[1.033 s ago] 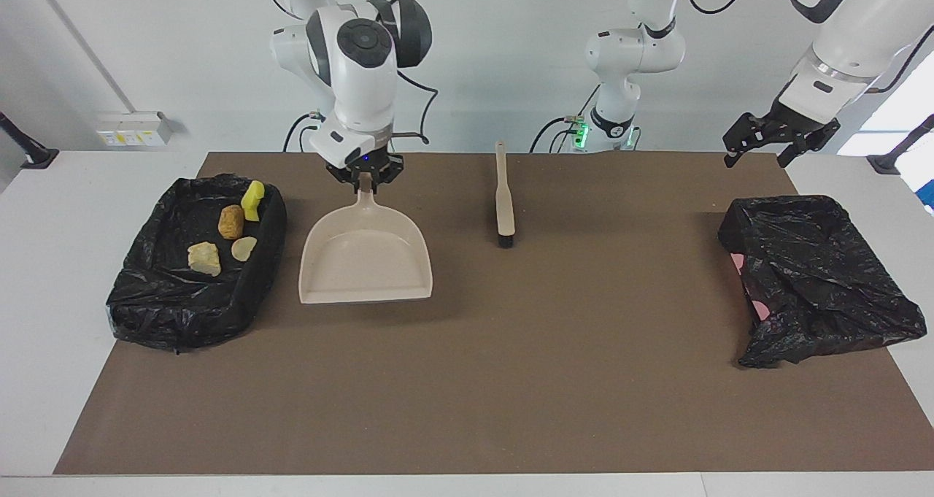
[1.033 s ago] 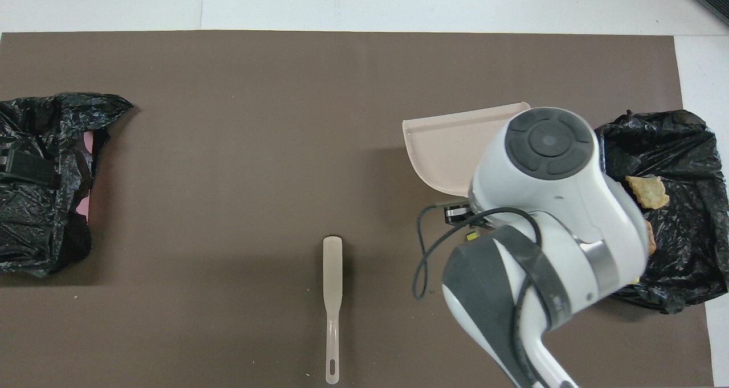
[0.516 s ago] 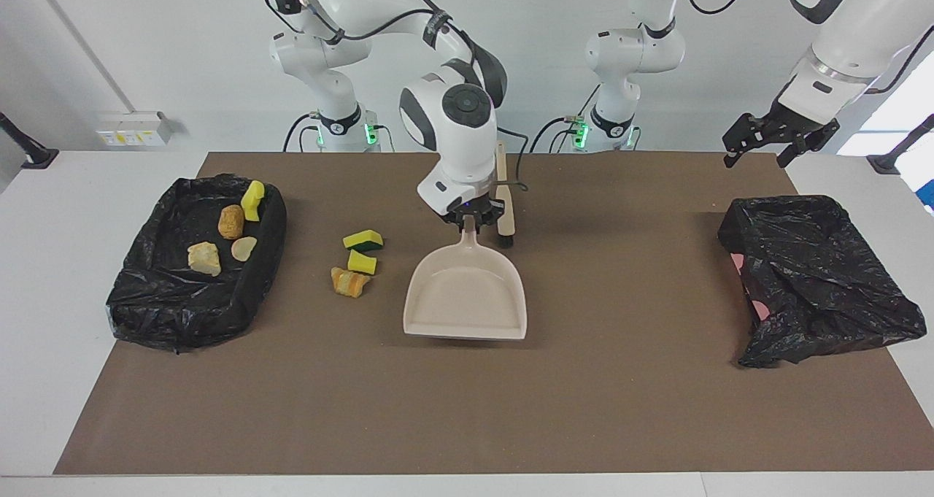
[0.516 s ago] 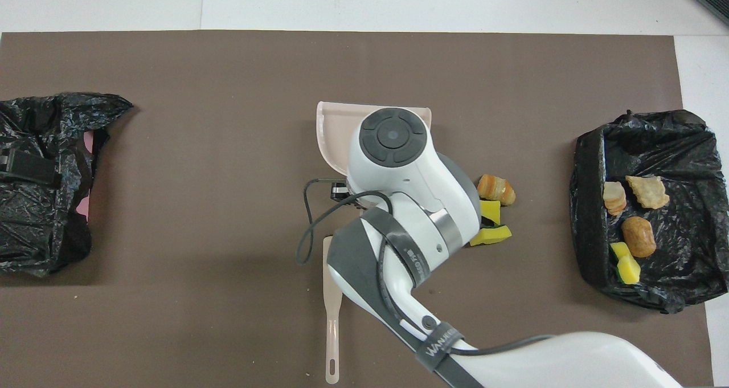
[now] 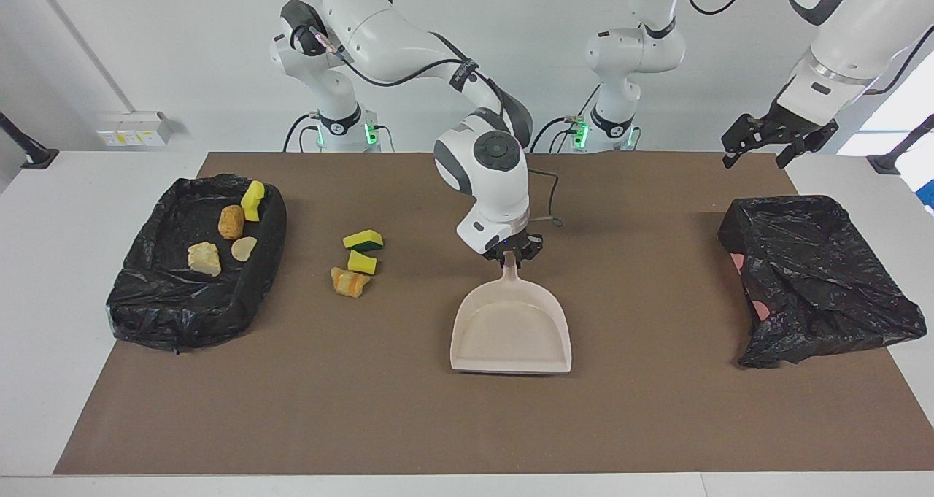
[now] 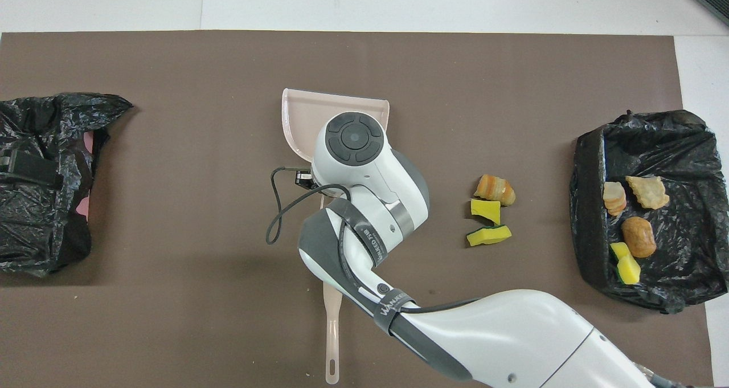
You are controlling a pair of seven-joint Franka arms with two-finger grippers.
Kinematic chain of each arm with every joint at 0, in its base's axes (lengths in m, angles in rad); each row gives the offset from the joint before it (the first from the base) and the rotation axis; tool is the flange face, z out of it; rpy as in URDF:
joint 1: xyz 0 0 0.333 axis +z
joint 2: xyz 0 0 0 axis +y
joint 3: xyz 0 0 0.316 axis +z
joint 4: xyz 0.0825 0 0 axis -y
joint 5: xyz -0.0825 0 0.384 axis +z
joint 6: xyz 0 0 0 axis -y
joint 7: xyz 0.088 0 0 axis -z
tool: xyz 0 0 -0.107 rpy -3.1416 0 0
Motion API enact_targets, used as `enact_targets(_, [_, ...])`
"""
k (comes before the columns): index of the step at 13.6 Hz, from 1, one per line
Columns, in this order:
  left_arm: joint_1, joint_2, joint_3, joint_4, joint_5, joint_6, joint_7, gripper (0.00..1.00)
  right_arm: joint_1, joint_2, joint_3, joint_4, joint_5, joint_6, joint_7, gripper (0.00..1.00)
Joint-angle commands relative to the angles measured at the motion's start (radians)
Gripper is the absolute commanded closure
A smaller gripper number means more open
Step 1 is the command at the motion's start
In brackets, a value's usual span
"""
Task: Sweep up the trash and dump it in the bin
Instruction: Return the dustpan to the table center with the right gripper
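Right arm reaches from the table's twelve o'clock edge toward its centre, wrist bent down, right gripper (image 5: 508, 255) clamped tight. Left arm waits raised at the three o'clock end, left gripper (image 5: 763, 141) spread wide.

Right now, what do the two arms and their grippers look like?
Both arms are glossy white with dark grey joint bands and round grey end caps. Black cables run along them, and green lights glow at their bases. The right gripper and left gripper are black.
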Motion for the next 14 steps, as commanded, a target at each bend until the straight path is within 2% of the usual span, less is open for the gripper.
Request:
enact_targets(1, [-0.016, 0.001, 0.009, 0.005, 0.002, -0.021, -0.011, 0.0, -0.007, 0.007, 0.001, -0.006, -0.021, 0.055, 0.034, 0.29])
enact_targets(2, [-0.016, 0.001, 0.01, 0.003, 0.002, -0.021, -0.011, 0.0, -0.005, 0.001, -0.001, -0.048, -0.023, 0.104, 0.02, 0.13])
enact_targets(4, [-0.016, 0.001, 0.01, 0.003, 0.0, -0.018, -0.012, 0.0, -0.004, -0.01, -0.001, -0.068, -0.034, 0.104, 0.02, 0.08])
enact_targets(5, [-0.016, 0.001, 0.009, 0.003, 0.0, -0.018, -0.012, 0.0, 0.003, -0.031, -0.001, -0.073, -0.046, 0.091, 0.022, 0.0])
enact_targets(8, [-0.016, 0.001, 0.01, 0.002, 0.0, -0.019, -0.012, 0.0, 0.007, -0.189, 0.003, -0.17, -0.028, 0.015, 0.031, 0.0])
enact_targets(11, [-0.016, 0.001, 0.01, 0.002, 0.0, -0.019, -0.012, 0.0, 0.013, -0.393, 0.018, -0.368, 0.047, -0.02, 0.017, 0.0])
enact_targets(14, [-0.016, 0.001, 0.01, 0.002, 0.0, -0.018, -0.012, 0.0, 0.081, -0.537, 0.019, -0.567, 0.135, -0.017, 0.017, 0.0])
